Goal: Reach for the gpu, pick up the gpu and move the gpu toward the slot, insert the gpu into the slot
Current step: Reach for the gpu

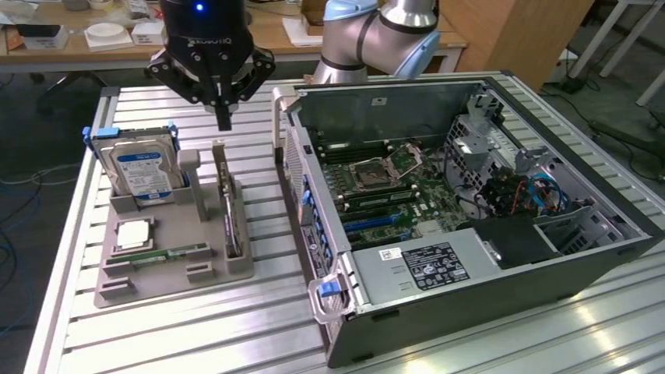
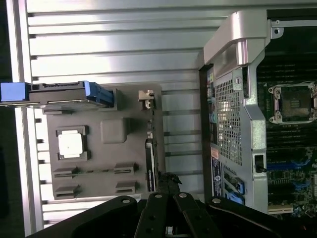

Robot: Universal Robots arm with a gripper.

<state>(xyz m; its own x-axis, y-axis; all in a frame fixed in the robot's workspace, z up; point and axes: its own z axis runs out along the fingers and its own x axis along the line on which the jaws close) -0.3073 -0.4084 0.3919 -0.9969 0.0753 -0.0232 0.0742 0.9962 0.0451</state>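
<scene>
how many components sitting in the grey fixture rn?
4: hard drive upright at the far end, CPU lying flat, memory stick beside it, gpu on edge on the side toward the PC case. None obviously hidden.

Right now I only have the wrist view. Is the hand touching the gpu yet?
Observer: No. In the exterior view the hand hangs above the gpu, over the card's end away from that camera, with a gap between them.
Operator: Is the card lying flat?
Observer: It stands on edge in the grey holder, next to the hard drive, which stands upright with its blue label facing that camera.
Operator: Anything near the motherboard I can't see?
Observer: Blue cables sit inside the open case, to the exterior view's right of the green motherboard.
</scene>
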